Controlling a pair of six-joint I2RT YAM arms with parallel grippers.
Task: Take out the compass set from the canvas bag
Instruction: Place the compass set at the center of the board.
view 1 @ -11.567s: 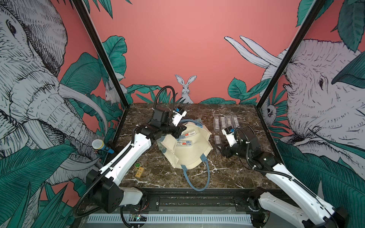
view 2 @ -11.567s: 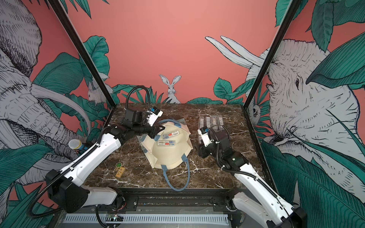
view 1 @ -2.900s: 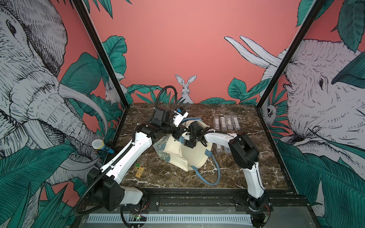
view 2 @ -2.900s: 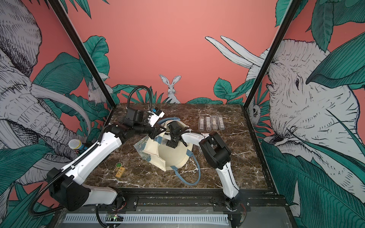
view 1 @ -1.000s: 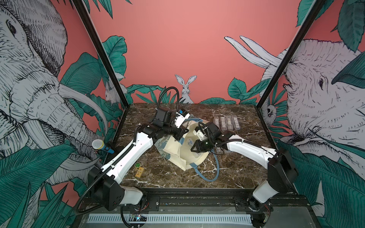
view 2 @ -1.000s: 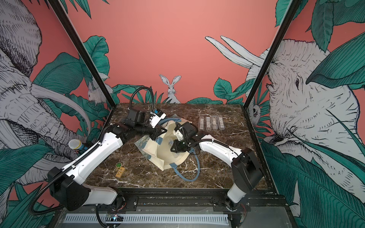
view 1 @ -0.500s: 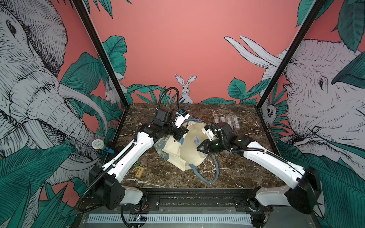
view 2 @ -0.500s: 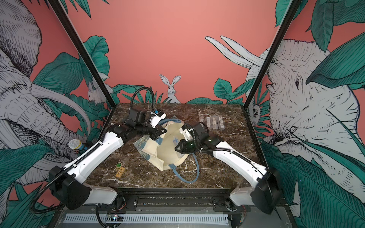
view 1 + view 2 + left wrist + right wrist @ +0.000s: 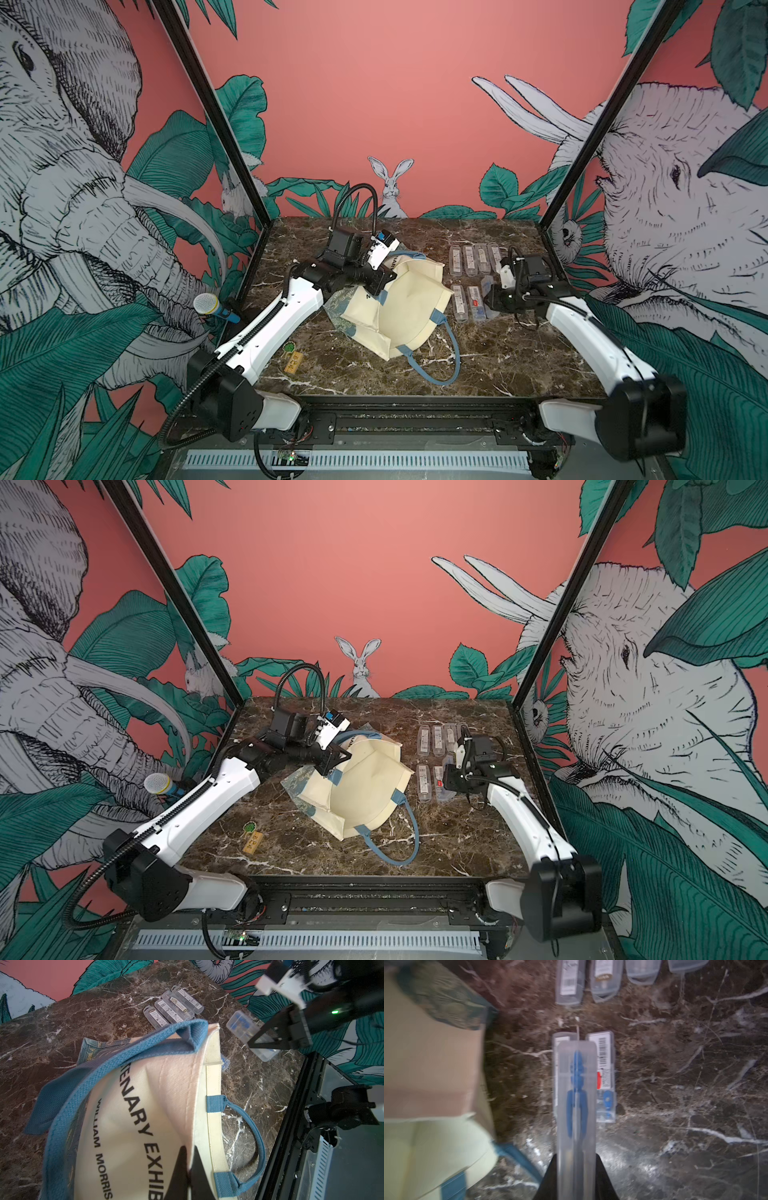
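In a top view, mid-frame, the left gripper (image 9: 384,286) pinches the canvas bag (image 9: 409,309) rim; right of it the right gripper (image 9: 492,301) grips the compass set (image 9: 487,286), already outside. Left wrist view, bottom: jaws shut on cloth. Right wrist view: the set overhangs two laid cases (image 9: 605,1057); released here it may land askew. Brown marble tabletop (image 9: 685,1088), coral mural walls (image 9: 374,104).

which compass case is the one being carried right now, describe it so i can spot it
Start at the cream canvas bag on the marble table; to its right lie two rows of clear plastic cases. The carried case holds a blue compass and is the only one off the table, clamped in the right hand above the near row.
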